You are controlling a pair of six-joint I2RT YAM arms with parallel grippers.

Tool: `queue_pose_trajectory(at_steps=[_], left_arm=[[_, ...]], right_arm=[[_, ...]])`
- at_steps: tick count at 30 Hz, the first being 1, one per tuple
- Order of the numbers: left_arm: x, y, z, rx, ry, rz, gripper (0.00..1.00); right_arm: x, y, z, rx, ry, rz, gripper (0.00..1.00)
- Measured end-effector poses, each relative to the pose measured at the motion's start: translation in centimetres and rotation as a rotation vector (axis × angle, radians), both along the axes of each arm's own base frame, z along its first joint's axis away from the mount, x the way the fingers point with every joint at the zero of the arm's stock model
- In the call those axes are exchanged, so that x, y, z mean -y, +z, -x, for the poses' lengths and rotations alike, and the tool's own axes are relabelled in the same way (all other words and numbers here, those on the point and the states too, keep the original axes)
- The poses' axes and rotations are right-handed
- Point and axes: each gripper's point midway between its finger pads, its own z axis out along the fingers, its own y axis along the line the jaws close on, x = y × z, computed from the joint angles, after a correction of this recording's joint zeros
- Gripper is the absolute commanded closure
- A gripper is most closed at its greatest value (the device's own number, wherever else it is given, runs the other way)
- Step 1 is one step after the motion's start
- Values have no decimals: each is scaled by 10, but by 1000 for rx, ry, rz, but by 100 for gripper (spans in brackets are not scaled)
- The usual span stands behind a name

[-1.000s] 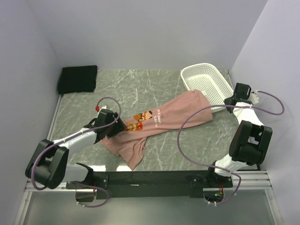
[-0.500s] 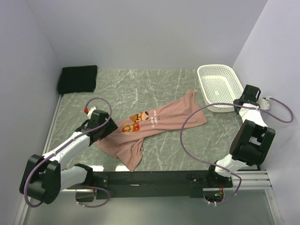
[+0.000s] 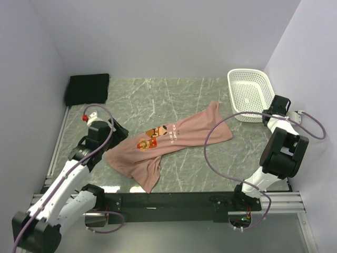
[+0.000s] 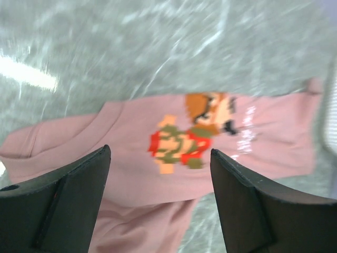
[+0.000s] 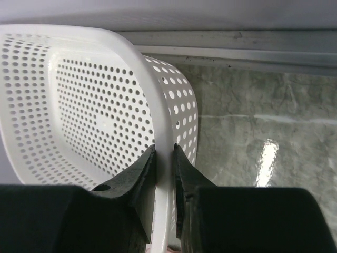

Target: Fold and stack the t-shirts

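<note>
The salmon-pink t-shirt [image 3: 168, 142] lies crumpled and stretched diagonally across the middle of the table, its cartoon print [image 3: 152, 136] facing up. It also fills the left wrist view [image 4: 174, 153]. The black folded t-shirt [image 3: 87, 88] sits at the far left corner. My left gripper [image 3: 117, 132] is open and empty, just left of the pink shirt's near-left part, with the shirt seen between its fingers [image 4: 63, 200]. My right gripper [image 3: 267, 115] is shut on the rim of the white mesh basket [image 3: 251, 95], the rim pinched between both fingers [image 5: 139, 179].
The basket stands at the far right against the back wall, its rim [image 5: 152, 105] running up the right wrist view. A purple cable [image 3: 210, 147] loops from the right arm over the shirt's right end. Walls close the left, back and right sides.
My left gripper has pulled back left off the pink shirt and hangs open. My right gripper has dragged the basket further right and back, off the shirt's upper end.
</note>
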Motion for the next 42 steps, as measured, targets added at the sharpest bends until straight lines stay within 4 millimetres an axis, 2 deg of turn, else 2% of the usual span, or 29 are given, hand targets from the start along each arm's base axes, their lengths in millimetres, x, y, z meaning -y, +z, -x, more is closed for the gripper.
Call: queue_pose_trajectory(at_steps=[3, 6, 7, 9, 10, 12, 13, 16, 19, 21, 24, 27, 30, 32, 35, 37, 39, 42], left_arm=[[-5, 32, 2, 99, 4, 7, 18], [-10, 47, 7, 142, 9, -6, 17], [-12, 48, 9, 148, 10, -15, 16], [-15, 48, 12, 145, 6, -31, 15], [-16, 47, 13, 144, 5, -37, 15], [-17, 46, 16, 141, -2, -50, 14], [-18, 46, 16, 141, -5, -54, 12], [-18, 45, 18, 134, -11, -58, 9], [-16, 40, 20, 113, -21, -57, 8], [-14, 37, 22, 94, -33, -53, 7], [-9, 29, 26, 55, -53, -37, 7], [-3, 18, 32, 6, -70, -11, 7], [2, -5, 44, -70, -85, 9, 10], [8, -20, 52, -124, -98, 19, 12], [21, -39, 63, -187, -120, 38, 17], [29, -54, 68, -222, -122, 52, 23], [28, -67, 69, -249, -96, 54, 29], [21, -86, 66, -279, -27, 36, 36]], right_arm=[[4, -7, -6, -16, 4, 9, 96], [7, -8, -12, -17, 25, 22, 79], [7, -7, -15, -14, 33, 26, 68], [7, -2, -20, -1, 61, 38, 56], [7, 0, -23, 6, 70, 44, 45], [5, 4, -28, 20, 111, 55, 31], [3, 6, -31, 27, 135, 61, 20], [-7, 13, -34, 50, 196, 87, 11], [-27, 26, -25, 62, 256, 122, 8], [-44, 41, -18, 77, 296, 148, 8], [-87, 74, -6, 130, 386, 198, 11], [-150, 101, 7, 196, 548, 247, 16], [-222, 110, 21, 241, 777, 269, 23], [-258, 101, 32, 236, 910, 267, 25], [-311, 64, 60, 173, 1139, 218, 26], [-332, 39, 78, 119, 1246, 176, 26], [-344, 13, 94, 59, 1329, 126, 27], [-349, -19, 106, -33, 1389, 75, 27]])
